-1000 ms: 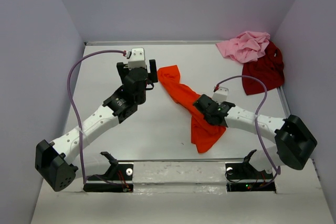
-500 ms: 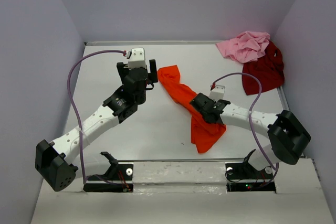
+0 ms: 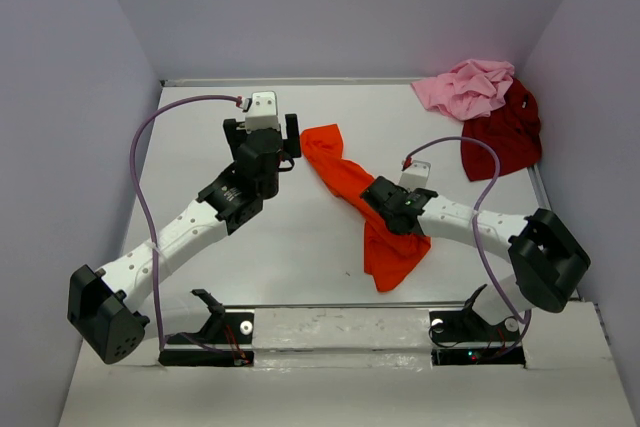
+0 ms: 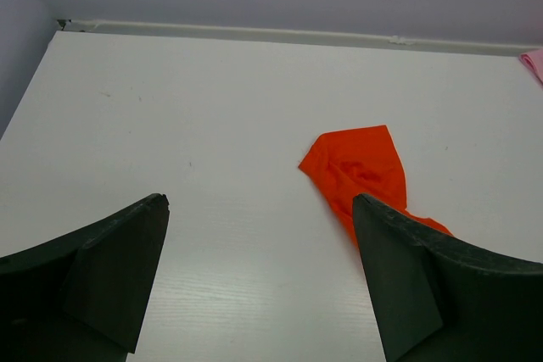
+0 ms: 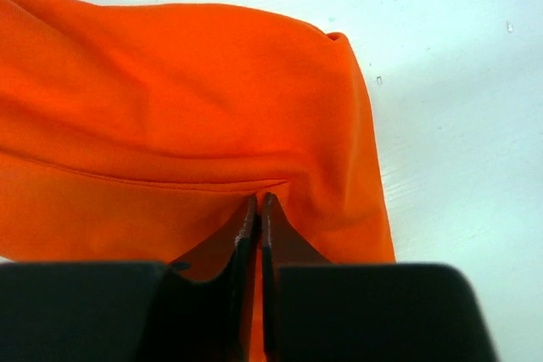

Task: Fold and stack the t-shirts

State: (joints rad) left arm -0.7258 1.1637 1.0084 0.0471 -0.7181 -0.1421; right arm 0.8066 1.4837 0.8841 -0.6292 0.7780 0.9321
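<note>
The bright orange t-shirt point(image 3: 340, 172) lies bunched in a long diagonal strip at the table's middle. My right gripper point(image 3: 386, 203) sits low on its middle part. In the right wrist view the right gripper point(image 5: 259, 201) is shut, pinching a fold of the orange t-shirt point(image 5: 170, 82). My left gripper point(image 3: 260, 137) hovers left of the strip's far end, wide open and holding nothing. The left wrist view shows the left gripper point(image 4: 259, 201) over bare table with the orange t-shirt point(image 4: 361, 167) by its right finger. The light pink t-shirt point(image 3: 465, 87) and the dark red t-shirt point(image 3: 505, 132) lie crumpled at the far right corner.
Purple-grey walls point(image 3: 80, 97) enclose the white table point(image 3: 200, 127) on the left, back and right. A purple cable loops above each arm. Two black mounts point(image 3: 210, 332) sit at the near edge.
The right gripper's jaws have closed on a fold of the orange t-shirt, and the right arm shifted slightly left. The left arm has not moved.
</note>
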